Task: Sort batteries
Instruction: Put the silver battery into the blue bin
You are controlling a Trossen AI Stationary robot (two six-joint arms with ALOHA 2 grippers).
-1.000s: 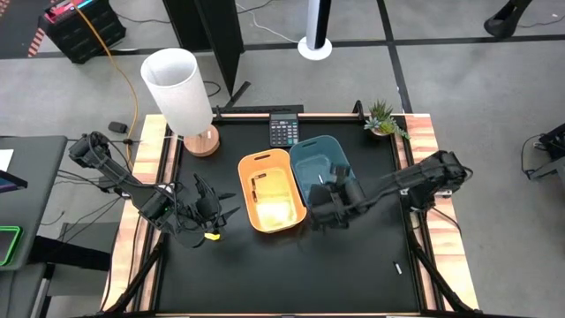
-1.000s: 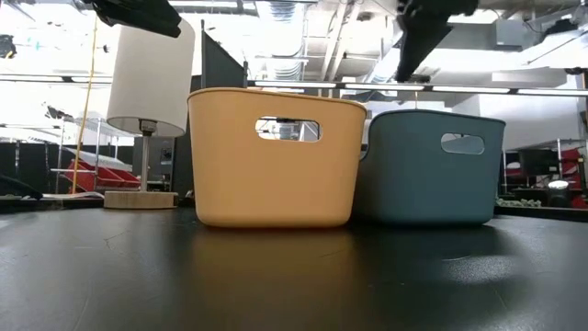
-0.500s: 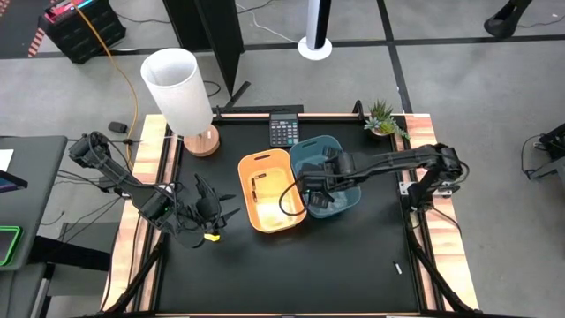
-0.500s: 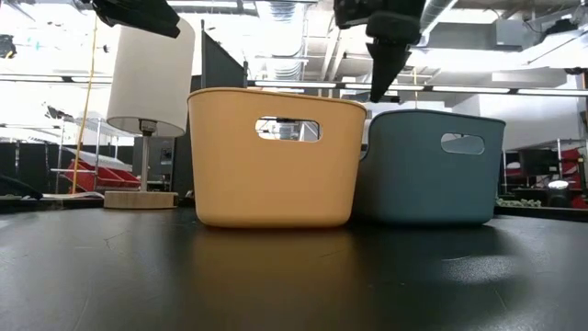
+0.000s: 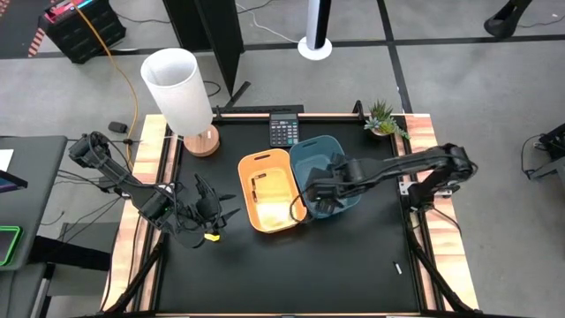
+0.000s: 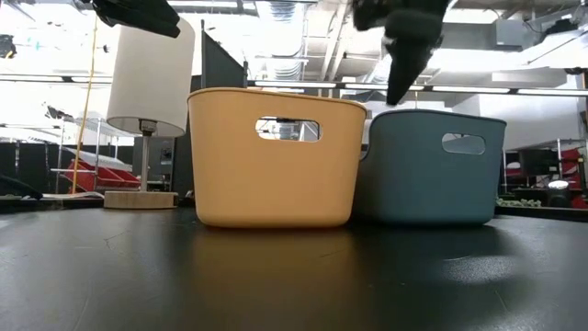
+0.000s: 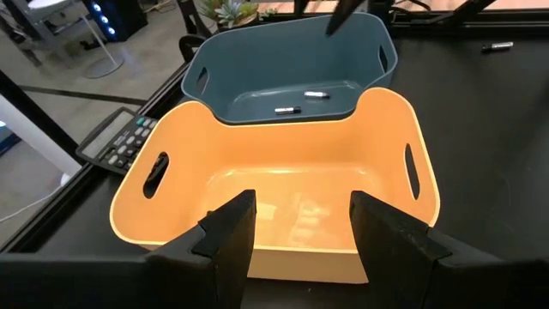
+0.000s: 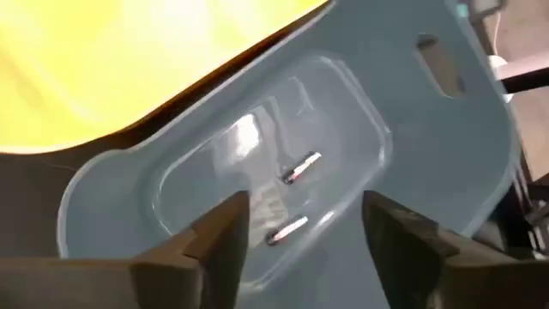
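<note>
Two batteries (image 8: 300,166) (image 8: 287,228) lie on the floor of the blue bin (image 5: 338,152), and the left wrist view also shows these batteries (image 7: 315,93). One more battery (image 5: 397,267) lies on the black table at the near right. My right gripper (image 5: 320,196) hangs open over the blue bin's near end, nothing between its fingers (image 8: 225,230). My left gripper (image 5: 216,212) stands open left of the yellow bin (image 5: 261,164), pointing at it, with nothing held.
The yellow bin (image 7: 171,215) and the blue bin (image 6: 432,165) stand side by side at mid table. A black calculator (image 5: 283,131) lies behind them. A white lamp (image 5: 179,87) stands at the far left corner and a small plant (image 5: 384,117) at the far right.
My right gripper has swung from the near side of the blue bin toward the table's far edge and now hangs over that bin. My left arm has kept still.
</note>
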